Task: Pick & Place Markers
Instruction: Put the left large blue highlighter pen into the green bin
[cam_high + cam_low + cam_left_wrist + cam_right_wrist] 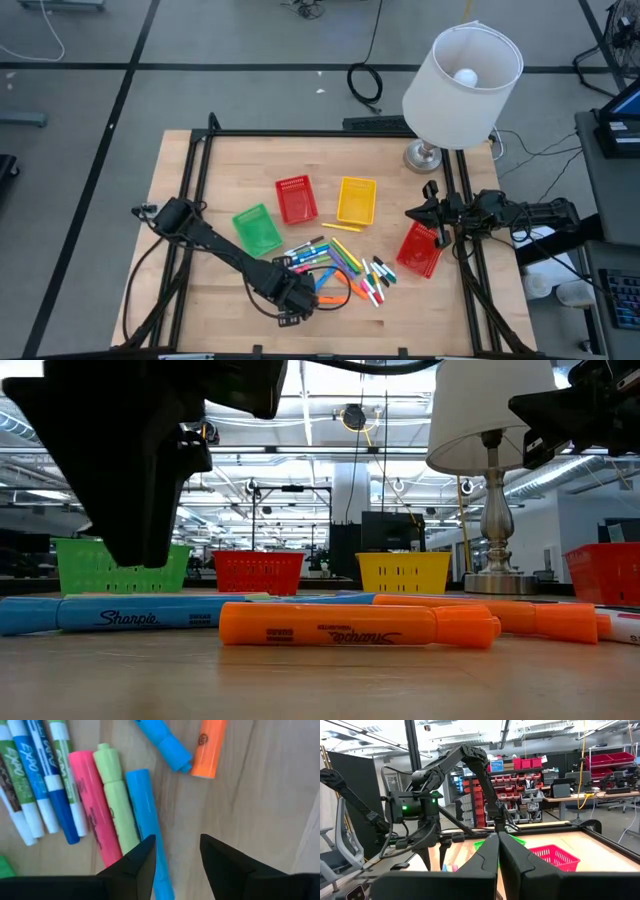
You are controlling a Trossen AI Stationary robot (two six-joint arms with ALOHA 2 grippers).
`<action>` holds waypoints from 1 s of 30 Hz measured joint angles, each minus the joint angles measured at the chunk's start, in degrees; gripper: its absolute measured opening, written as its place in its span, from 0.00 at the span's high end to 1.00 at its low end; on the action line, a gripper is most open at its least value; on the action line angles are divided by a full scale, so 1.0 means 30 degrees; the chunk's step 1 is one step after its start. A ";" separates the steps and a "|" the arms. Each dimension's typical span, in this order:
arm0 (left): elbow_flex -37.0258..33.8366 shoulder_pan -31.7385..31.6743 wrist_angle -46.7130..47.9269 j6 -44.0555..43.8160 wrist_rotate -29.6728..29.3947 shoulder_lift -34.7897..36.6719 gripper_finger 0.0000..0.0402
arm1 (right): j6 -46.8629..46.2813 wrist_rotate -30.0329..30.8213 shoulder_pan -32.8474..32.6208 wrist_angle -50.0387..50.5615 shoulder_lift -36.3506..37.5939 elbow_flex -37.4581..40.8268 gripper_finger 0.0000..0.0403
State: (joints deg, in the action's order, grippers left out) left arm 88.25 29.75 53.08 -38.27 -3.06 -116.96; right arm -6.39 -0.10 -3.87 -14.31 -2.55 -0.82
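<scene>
The left end effector [177, 855] hung low over the near edge of the marker pile on the wooden counter [190, 190], its two dark fingers apart with nothing between them but bare wood, and the light blue marker [147, 820] lay just beside one fingertip rather than in the gap. Next to that marker, touching along their lengths, were a yellow-green marker [116, 800] and a pink marker [92, 805], with thinner white-bodied markers [47, 780] fanned out beyond; an orange marker [209, 747] and another blue one [165, 742] lay a little apart. The rest of the markers [345, 265] sprawled in front of the green basket [257, 229], red basket [296, 198] and yellow basket [357, 199], none visibly holding a marker. The right end effector [498, 851] waited at the counter's right edge, near a second red basket [420, 250] and the lamp [460, 75], fingers pressed together and empty. The main risk, as I judged it, was the offset: closing here would likely pinch air or clip the blue marker's edge and roll it aside. Because the neighbours were packed tight, a corrected descent could also land a finger on the yellow-green one, or drag two out together.
</scene>
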 joint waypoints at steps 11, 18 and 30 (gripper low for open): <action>-0.0022 -0.0069 0.0124 0.0229 -0.0199 -0.0075 0.60 | 0.0000 0.0000 0.0001 0.0002 0.0005 0.0000 1.00; -0.0022 -0.0069 0.0133 0.0329 -0.0678 -0.0075 0.62 | 0.0000 0.0000 0.0003 0.0000 0.0000 0.0000 1.00; -0.0007 -0.0214 0.0260 0.0608 -0.0876 -0.0379 0.62 | 0.0006 0.0014 -0.0004 0.0009 0.0000 0.0000 1.00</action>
State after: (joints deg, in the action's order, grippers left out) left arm 88.23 29.10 53.86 -36.45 -5.69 -118.10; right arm -6.38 -0.06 -3.88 -14.28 -2.55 -0.82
